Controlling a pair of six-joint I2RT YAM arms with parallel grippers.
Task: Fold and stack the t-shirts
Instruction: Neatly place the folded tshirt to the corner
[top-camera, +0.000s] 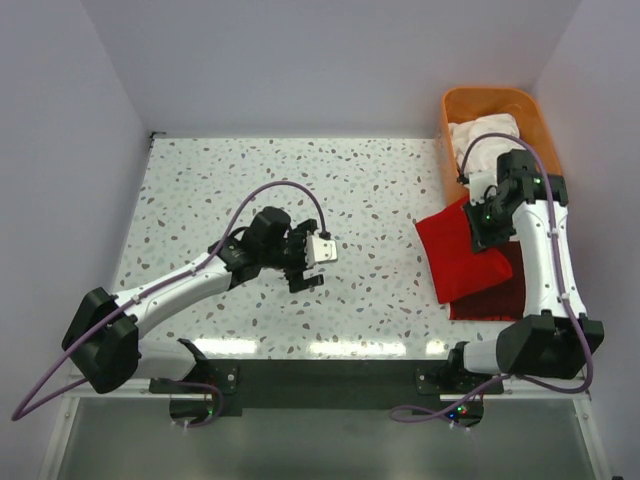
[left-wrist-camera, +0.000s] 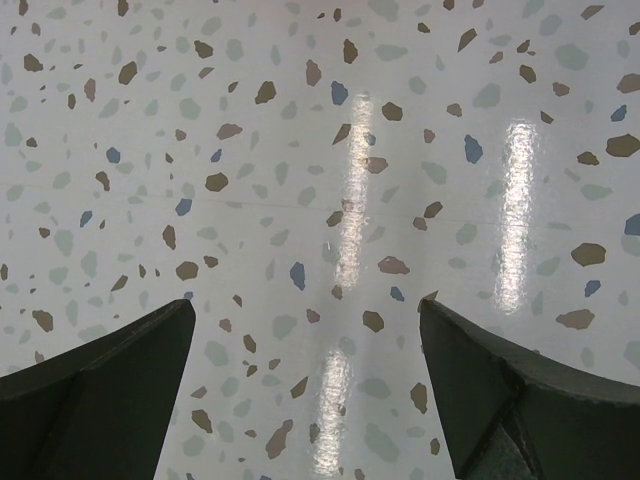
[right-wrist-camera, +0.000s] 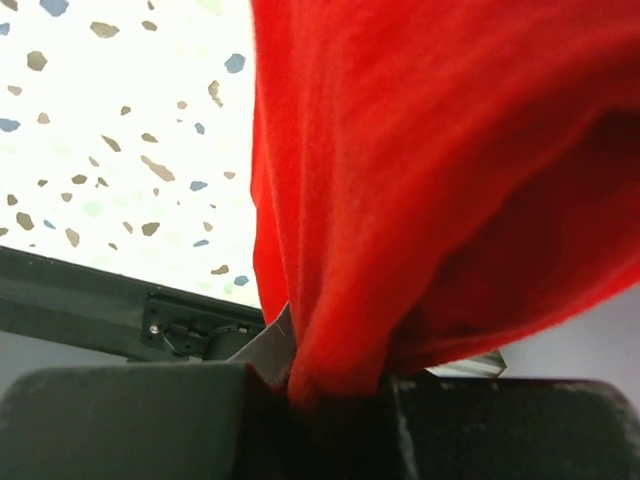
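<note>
- The left arm (top-camera: 170, 295) reaches from its base at the near left corner out over the middle of the desk (top-camera: 300, 180).
- The left pincer (top-camera: 305, 262) hangs above bare speckled surface with its jaws wide apart and nothing between them. In the left wrist view the two dark fingers (left-wrist-camera: 100, 390) frame only the desk (left-wrist-camera: 300, 150), and the gap at the left pincer (left-wrist-camera: 305, 305) is plain to see.
- The red t-shirt (top-camera: 455, 250) hangs over the right part of the desk as a rough folded square turned slightly, just near of the tub.
- Under its near right side the maroon t-shirt (top-camera: 495, 295) lies flat, showing as a dark strip toward the near edge; the red one is held up above it.
- The right pincer (top-camera: 490, 235) sits at the right side of the red t-shirt, jaws drawn together and clamped on that cloth.
- In the right wrist view the red t-shirt (right-wrist-camera: 430, 170) bunches into a tight gather exactly at the right pincer (right-wrist-camera: 335, 385) and spreads out from there, with speckled desk (right-wrist-camera: 120, 150) and its dark near rail off to one side.
- The orange tub (top-camera: 490, 93) stands at the far right corner of the desk.
- White t-shirts (top-camera: 485, 135) lie crumpled inside the tub.
</note>
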